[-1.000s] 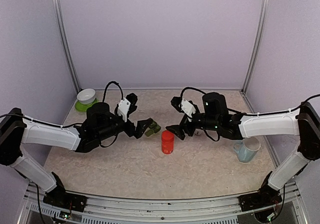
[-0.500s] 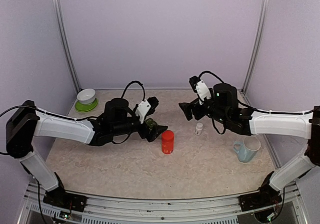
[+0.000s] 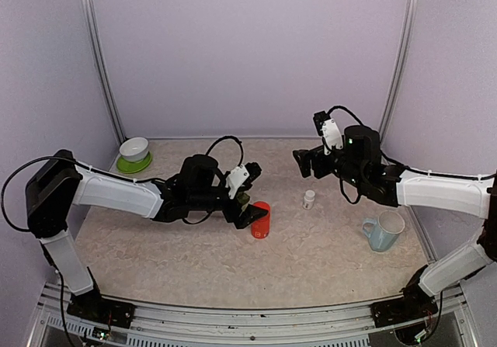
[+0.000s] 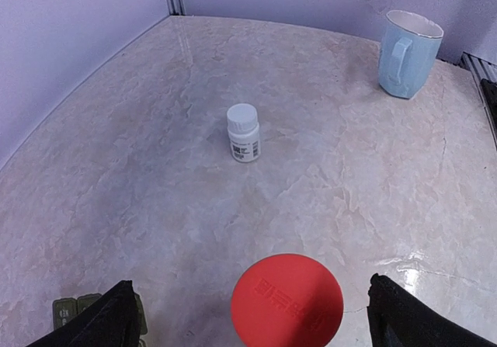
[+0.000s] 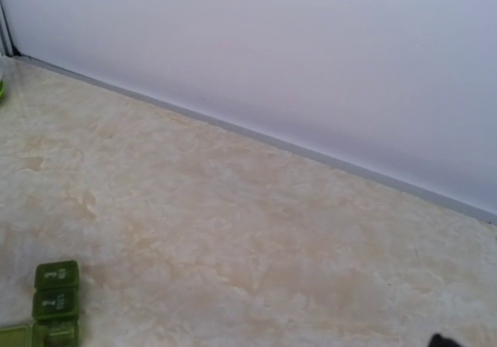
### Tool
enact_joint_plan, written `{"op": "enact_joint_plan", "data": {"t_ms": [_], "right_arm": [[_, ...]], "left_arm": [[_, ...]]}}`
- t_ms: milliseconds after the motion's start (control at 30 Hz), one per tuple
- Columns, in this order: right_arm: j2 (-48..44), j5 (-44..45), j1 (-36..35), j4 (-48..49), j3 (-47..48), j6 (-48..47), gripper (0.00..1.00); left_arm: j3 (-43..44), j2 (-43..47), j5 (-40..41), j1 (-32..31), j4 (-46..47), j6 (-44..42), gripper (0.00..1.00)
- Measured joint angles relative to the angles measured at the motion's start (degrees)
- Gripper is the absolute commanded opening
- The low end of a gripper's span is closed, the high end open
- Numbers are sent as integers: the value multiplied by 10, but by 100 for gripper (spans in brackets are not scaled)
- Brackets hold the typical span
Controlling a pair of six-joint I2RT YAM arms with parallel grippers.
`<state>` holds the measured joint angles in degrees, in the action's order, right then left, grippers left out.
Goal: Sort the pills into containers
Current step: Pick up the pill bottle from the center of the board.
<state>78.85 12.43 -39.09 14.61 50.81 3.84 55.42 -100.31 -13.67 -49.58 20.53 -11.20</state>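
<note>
The dark green containers (image 5: 56, 294) lie on the table, lids shut with pale numbers on top; a corner of the containers (image 4: 68, 310) shows by my left finger. A red bottle (image 3: 261, 220) stands upright, and my left gripper (image 3: 247, 209) is beside it. In the left wrist view the left gripper (image 4: 258, 320) is open, with the red cap (image 4: 287, 299) between its two fingers and not touching them. A white pill bottle (image 3: 309, 199) stands to the right. My right gripper (image 3: 304, 163) hovers open above the table, behind that bottle, holding nothing. No loose pills show.
A pale blue mug (image 3: 384, 231) stands at the right. A white bowl (image 3: 134, 148) on a green plate sits in the back left corner. Lilac walls close the table on three sides.
My left gripper has slid right, past the green containers, up to the red bottle. My right gripper has lifted and drawn back to the right, uncovering the white pill bottle.
</note>
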Motion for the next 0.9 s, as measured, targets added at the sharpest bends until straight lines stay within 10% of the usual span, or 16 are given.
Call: {"op": "enact_joint_plan", "data": {"t_ms": [900], "right_arm": [[14,4,0,-2,-5,3,100]], "left_arm": [[41,-57,-29,0,-28,2,62]]}}
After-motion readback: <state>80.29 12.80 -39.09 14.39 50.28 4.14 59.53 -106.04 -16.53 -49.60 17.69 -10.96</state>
